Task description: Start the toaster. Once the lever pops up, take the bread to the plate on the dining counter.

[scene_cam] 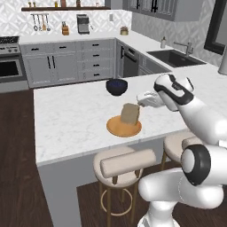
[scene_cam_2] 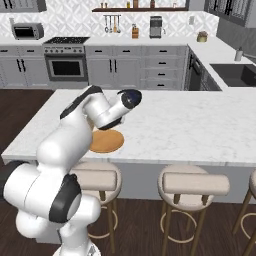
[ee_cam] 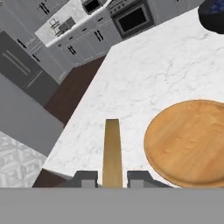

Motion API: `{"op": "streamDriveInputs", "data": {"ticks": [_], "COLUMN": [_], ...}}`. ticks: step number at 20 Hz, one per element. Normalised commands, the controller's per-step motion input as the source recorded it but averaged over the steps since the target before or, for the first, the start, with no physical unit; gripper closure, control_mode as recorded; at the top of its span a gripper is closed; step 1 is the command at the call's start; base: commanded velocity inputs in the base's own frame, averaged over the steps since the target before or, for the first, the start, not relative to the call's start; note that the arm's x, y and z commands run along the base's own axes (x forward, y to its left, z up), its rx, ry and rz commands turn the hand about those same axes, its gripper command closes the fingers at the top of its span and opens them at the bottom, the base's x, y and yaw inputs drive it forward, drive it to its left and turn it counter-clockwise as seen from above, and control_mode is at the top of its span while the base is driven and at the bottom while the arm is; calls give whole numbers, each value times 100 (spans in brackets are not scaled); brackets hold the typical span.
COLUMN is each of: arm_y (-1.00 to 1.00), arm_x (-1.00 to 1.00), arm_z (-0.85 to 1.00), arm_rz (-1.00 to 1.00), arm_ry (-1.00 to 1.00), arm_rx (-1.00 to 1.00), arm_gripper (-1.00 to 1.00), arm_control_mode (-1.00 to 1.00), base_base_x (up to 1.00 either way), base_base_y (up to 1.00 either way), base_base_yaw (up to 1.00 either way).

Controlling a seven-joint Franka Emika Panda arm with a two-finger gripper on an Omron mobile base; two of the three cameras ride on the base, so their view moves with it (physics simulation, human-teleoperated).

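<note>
One slice of bread (scene_cam: 130, 113) is hanging upright in the gripper (ee_cam: 112, 178), above the plate (scene_cam: 116, 128) at centre frame.

Jaws are pinching narrowly on the slice's thin edge. Plate is sitting on the dining counter (scene_cam: 71, 119), below a dark bowl (scene_cam: 116, 86). Toast is likely light, stiff and crumbly, so gripping gently across its flat faces seems safest.

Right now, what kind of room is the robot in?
A home kitchen, by the look of it. A stainless oven with a black stovetop stands among grey cabinets, a dark sink with a tap sits in the marble worktop, and round cushioned stools line a long white marble island counter.
</note>
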Motion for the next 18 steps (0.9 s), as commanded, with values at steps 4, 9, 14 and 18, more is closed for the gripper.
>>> {"op": "streamDriveInputs", "data": {"ticks": [4,9,14,18], "arm_y": [0,11,3,0], "arm_x": [36,10,12,17], "arm_z": [-46,-45,-33,-24], "arm_rz": [4,0,0,0], "arm_ry": [9,5,0,0], "arm_rx": [-1,-9,0,0], "arm_gripper": [100,100,100,100], "arm_control_mode": [-100,-100,-100,-100], "base_base_x": [0,0,0,0], "base_base_y": [0,0,0,0], "base_base_yaw": [0,0,0,0]}}
